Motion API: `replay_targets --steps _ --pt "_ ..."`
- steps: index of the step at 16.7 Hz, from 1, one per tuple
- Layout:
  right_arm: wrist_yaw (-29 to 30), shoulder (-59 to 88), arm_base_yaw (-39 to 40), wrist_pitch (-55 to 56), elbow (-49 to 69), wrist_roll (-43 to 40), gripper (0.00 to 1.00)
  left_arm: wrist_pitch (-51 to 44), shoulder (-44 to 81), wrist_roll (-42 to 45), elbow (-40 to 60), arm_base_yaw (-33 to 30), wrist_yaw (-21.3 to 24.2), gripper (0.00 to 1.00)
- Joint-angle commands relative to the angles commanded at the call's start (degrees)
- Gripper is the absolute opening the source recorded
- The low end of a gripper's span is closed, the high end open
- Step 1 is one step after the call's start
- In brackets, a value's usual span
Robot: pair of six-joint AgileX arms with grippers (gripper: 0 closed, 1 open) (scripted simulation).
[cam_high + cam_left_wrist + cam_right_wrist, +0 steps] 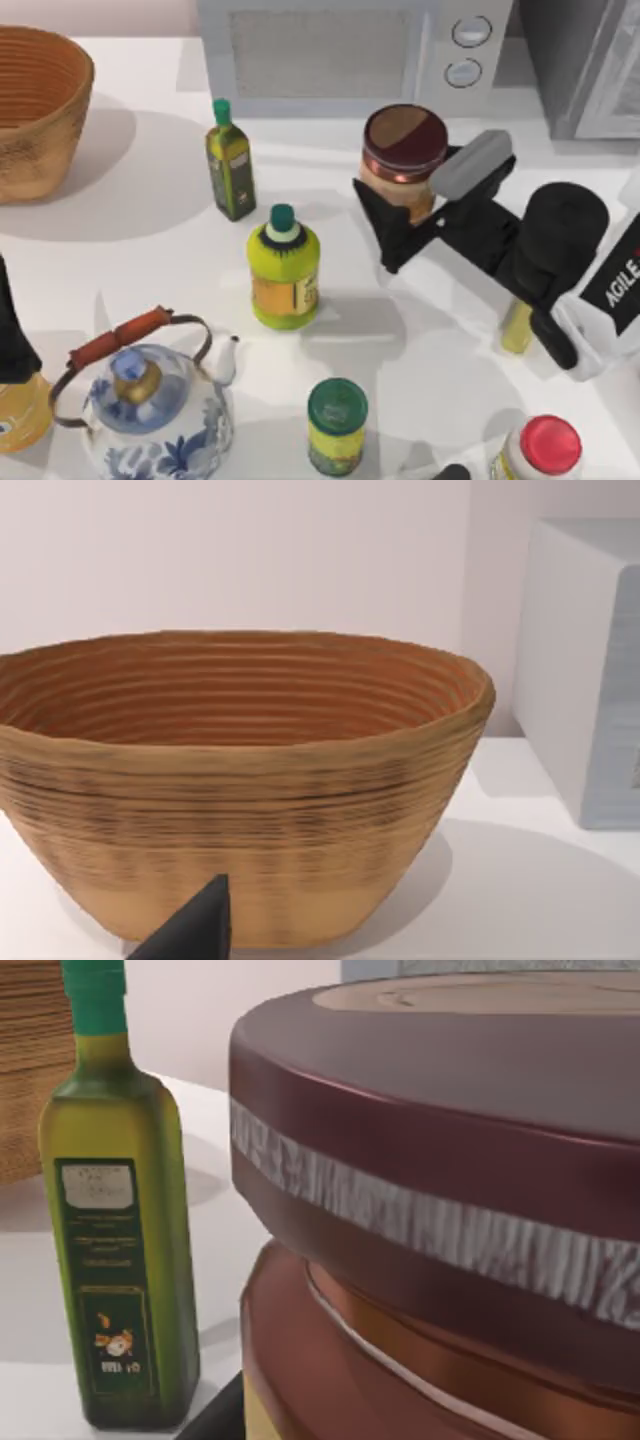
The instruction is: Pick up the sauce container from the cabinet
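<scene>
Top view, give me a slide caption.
Right gripper closes around the sauce container on the table, before the microwave.

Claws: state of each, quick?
Left claw: cannot be told.
Right claw: closed on the short maroon-lidded orange-tan sauce jar.

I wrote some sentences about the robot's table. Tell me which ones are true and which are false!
1. The right gripper is around the sauce container. True.
2. The sauce container sits inside the basket. False: it is on the table, in front of the microwave.
3. The olive oil bottle has a green cap. True.
4. The teapot has a green lid. False: its lid is blue with a gold knob.
</scene>
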Motion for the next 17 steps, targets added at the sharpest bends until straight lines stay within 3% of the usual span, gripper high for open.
replay_targets --steps 11,17 --pt "0.00 0.00 0.00 0.00 0.00 0.00 0.98 0.00 0.00 0.00 0.00 0.00 0.00 1.00" --pt "0.00 0.00 0.00 0.00 0.00 0.00 1.00 0.00 0.00 0.00 0.00 0.00 0.00 1.00"
